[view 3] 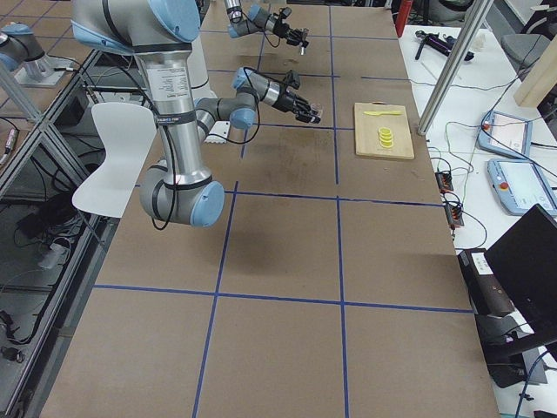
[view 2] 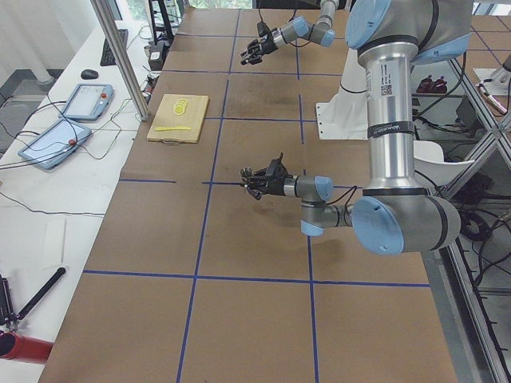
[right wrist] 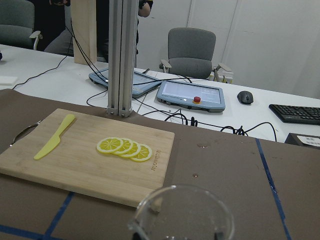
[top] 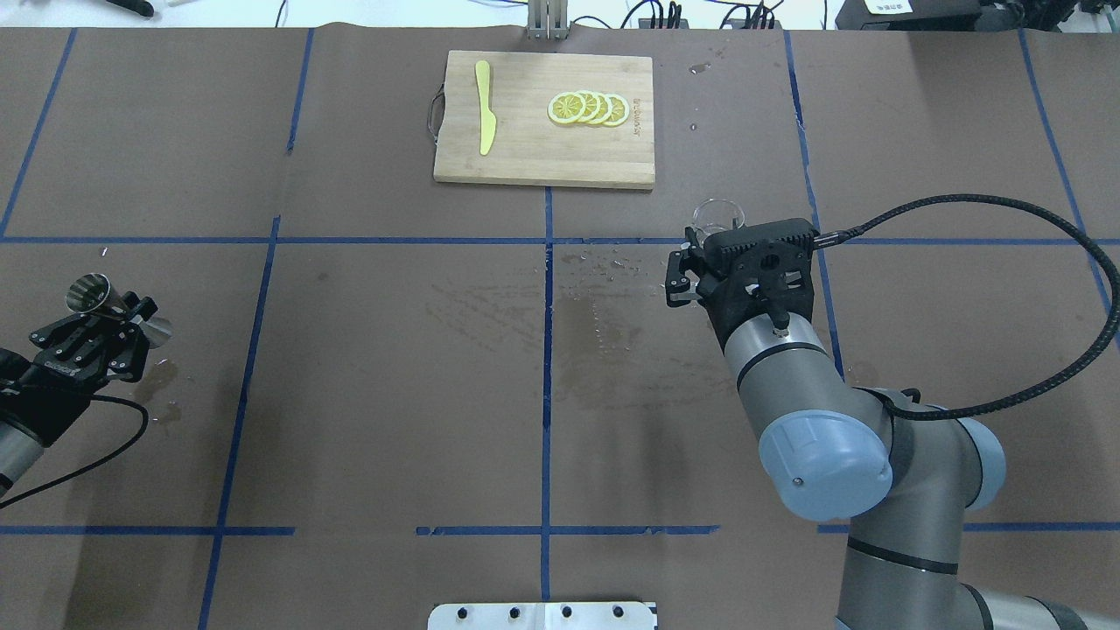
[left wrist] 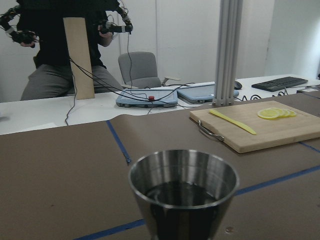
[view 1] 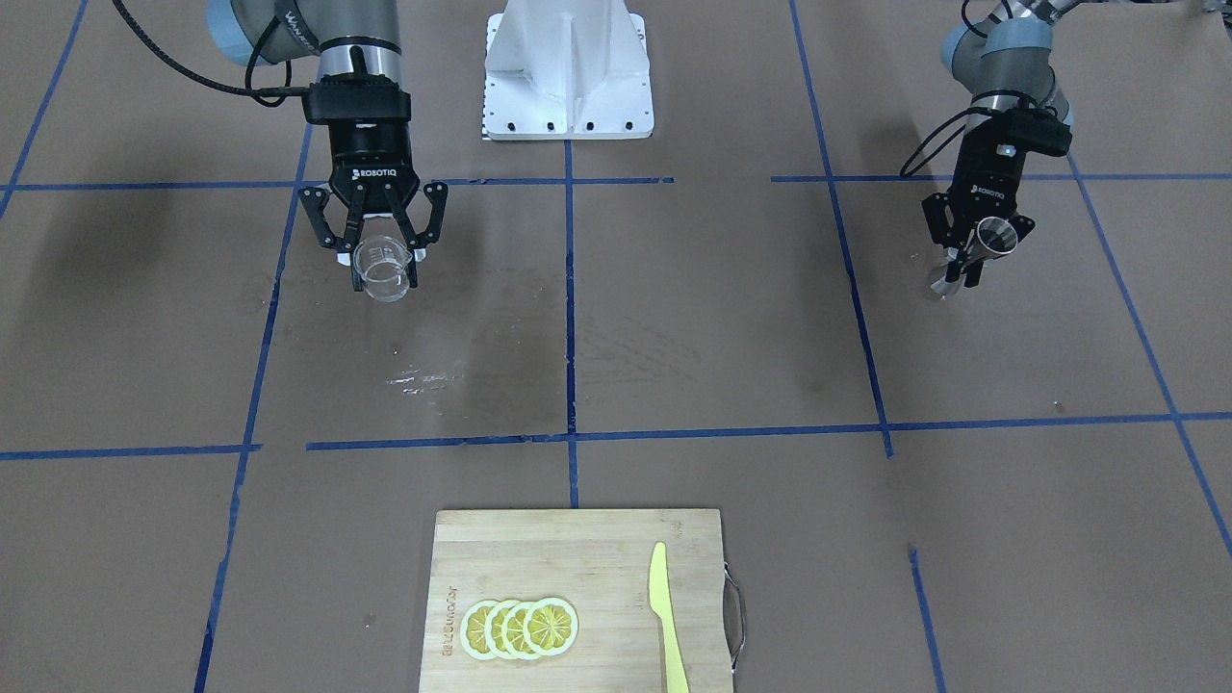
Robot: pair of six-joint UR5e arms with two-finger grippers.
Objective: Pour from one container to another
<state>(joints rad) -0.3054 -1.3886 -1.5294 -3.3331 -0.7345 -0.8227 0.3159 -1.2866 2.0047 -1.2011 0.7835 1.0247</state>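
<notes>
My right gripper (view 1: 385, 262) is shut on the clear glass cup (view 1: 382, 269), held tilted above the table with its mouth toward the front-facing camera. From overhead, the cup (top: 717, 214) peeks out just beyond the wrist. Only its rim (right wrist: 182, 215) shows in the right wrist view, and it looks empty. At the opposite side of the table, my left gripper (view 1: 970, 258) is shut on the waist of the silver jigger (view 1: 993, 235), also tilted. The jigger (left wrist: 182, 200) has dark liquid in its upper cone. The two containers are far apart.
A wooden cutting board (view 1: 577, 549) lies at the table's far middle edge with lemon slices (view 1: 520, 628) and a yellow knife (view 1: 664, 616). Wet marks (top: 604, 297) spot the brown paper near the centre. The robot's white base (view 1: 568, 77) stands at the middle of the near edge. A person (left wrist: 55, 65) sits beyond the table.
</notes>
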